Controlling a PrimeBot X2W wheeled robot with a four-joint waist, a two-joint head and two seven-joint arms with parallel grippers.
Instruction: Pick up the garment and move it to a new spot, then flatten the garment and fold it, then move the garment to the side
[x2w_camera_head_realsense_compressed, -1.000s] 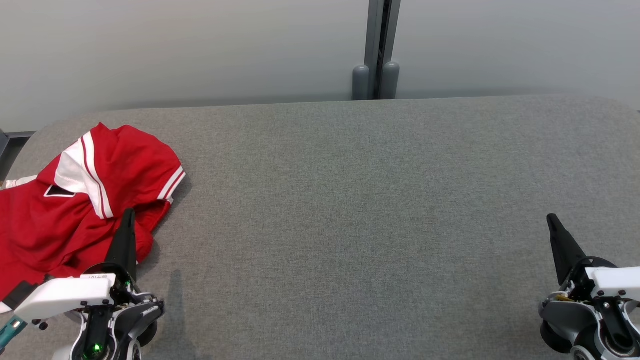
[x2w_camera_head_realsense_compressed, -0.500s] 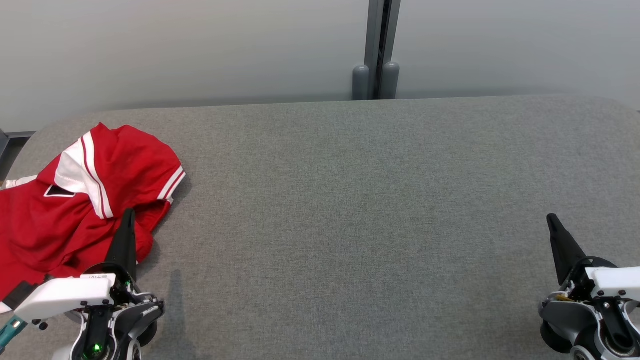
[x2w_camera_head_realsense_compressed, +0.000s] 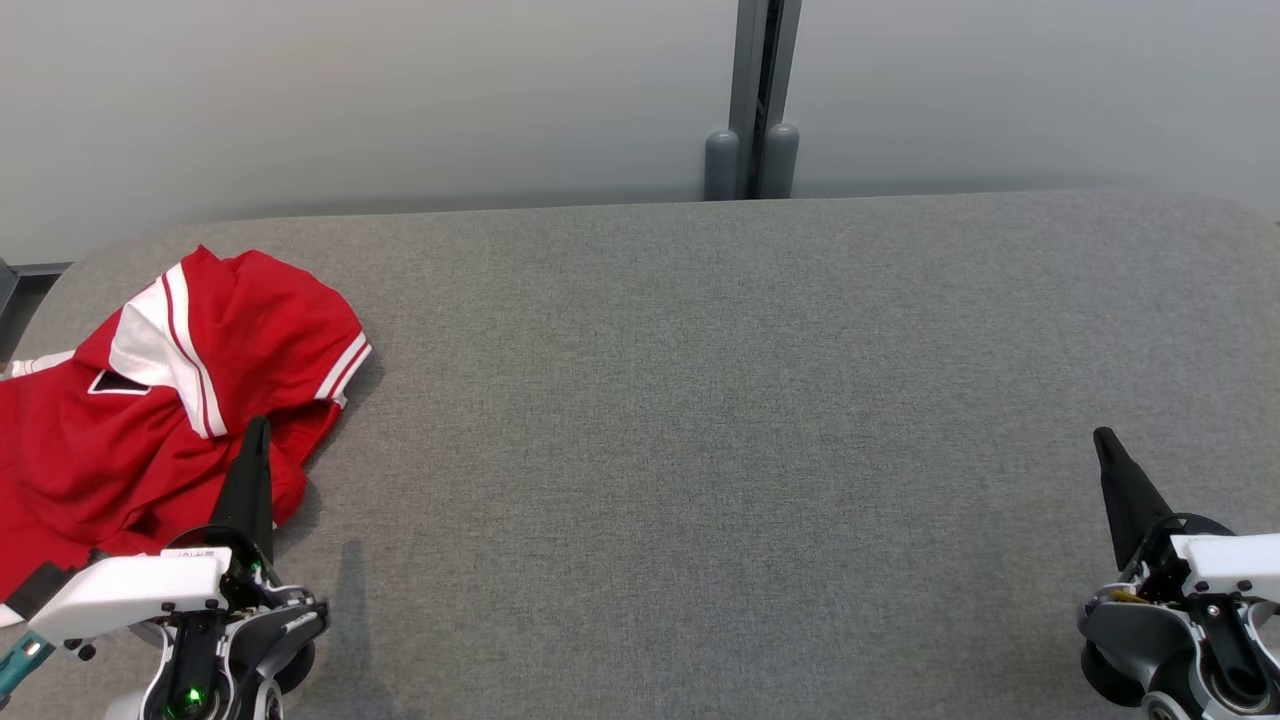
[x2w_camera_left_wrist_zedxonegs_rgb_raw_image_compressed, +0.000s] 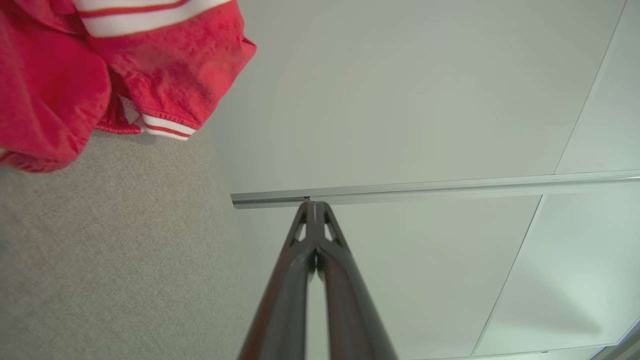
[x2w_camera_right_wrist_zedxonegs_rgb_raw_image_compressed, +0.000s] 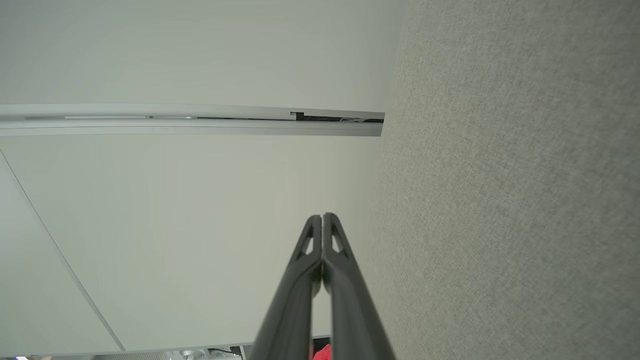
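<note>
One bench (x2w_camera_head_realsense_compressed: 700, 400), grey fabric top, mostly bare. One garment (x2w_camera_head_realsense_compressed: 150, 440) on it: a red shirt with a white collar and white-striped cuffs, crumpled in a heap at the left end. It runs from near the far-left corner down along the left edge and is cut off by the frame there.

Left pincer (x2w_camera_head_realsense_compressed: 258, 425): fingers pressed together, nothing between them. It sits near the front edge at the left end, tips over the heap's near-right fringe in the head view. In the left wrist view the fingers point past the cloth toward the wall, so I read it as just beside the garment, not touching. Can't confirm the height.

Right pincer (x2w_camera_head_realsense_compressed: 1100, 435): also pressed together and empty, at the right end near the front edge, well apart from the garment.

Handling, my read:
- Light, limp knit with no stiffness. It'll sag and drag on the fabric top instead of sliding clean.
- Layers are doubled over, so a blind pinch in the middle likely takes several plies and lifts a wad.
- Better bite at a ribbed striped cuff (x2w_camera_head_realsense_compressed: 345, 365) or the collar band: thicker edge, easy to spot, and it helps find the shoulders for flattening.
- Left pincer has to spread first. Pick-up not yet started.
</note>
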